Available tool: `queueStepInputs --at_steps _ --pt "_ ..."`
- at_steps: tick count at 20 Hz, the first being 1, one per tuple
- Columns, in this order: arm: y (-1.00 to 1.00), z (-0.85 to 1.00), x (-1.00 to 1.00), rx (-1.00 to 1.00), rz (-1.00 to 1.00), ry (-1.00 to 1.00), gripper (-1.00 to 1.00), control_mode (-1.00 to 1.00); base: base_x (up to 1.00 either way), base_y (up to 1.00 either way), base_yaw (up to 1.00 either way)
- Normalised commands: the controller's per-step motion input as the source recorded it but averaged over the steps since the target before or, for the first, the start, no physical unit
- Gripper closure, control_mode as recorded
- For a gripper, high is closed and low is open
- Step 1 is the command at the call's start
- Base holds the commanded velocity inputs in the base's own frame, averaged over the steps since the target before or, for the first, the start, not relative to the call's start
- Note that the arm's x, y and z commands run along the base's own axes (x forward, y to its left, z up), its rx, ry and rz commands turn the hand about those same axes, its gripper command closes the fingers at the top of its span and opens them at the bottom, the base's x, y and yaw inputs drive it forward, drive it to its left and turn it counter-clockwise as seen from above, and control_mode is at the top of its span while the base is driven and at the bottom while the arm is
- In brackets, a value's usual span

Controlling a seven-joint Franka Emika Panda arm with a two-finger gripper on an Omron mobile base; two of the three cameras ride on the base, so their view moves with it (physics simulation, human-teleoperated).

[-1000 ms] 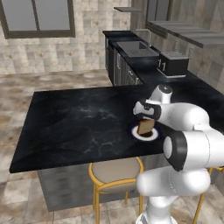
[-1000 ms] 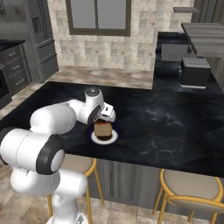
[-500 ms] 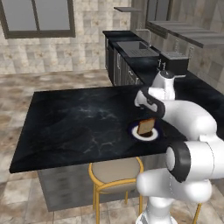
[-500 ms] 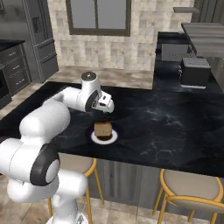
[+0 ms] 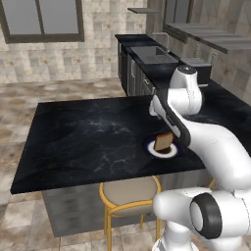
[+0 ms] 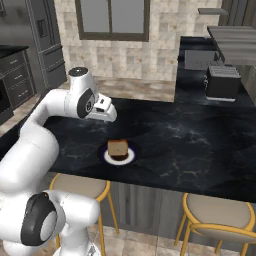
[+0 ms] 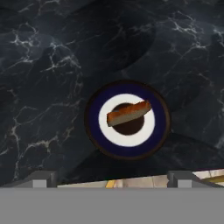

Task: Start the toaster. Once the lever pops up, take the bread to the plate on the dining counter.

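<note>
Around the plate point(image 6: 119, 157) the dining counter point(image 6: 200, 150) lies bare black marble on every side, so approach is free from left, right and far edge. The bread point(image 6: 117, 148) stands on the plate. Stools point(image 6: 217, 216) sit below the near edge. The toaster point(image 6: 223, 82) stands well apart from the plate, on the far countertop.

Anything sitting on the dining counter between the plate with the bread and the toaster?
No. In the right base view only bare black marble of the dining counter separates the plate, bread on it, from the toaster.

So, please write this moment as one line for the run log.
bread: on plate | plate: on dining counter | gripper: open, above plate | toaster: wall counter
</note>
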Motion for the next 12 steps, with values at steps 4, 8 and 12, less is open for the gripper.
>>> queueStepInputs --at_steps 4,8,12 --pt "0.13 0.23 -0.89 0.0 0.04 0.0 -1.0 -1.0 0.0 0.0 0.0" --pt "0.01 0.1 -0.91 0.0 0.06 0.0 -1.0 -1.0 0.0 0.0 0.0" --pt "0.0 0.04 -0.96 0.0 0.03 0.0 -1.0 -1.0 0.0 0.0 0.0"
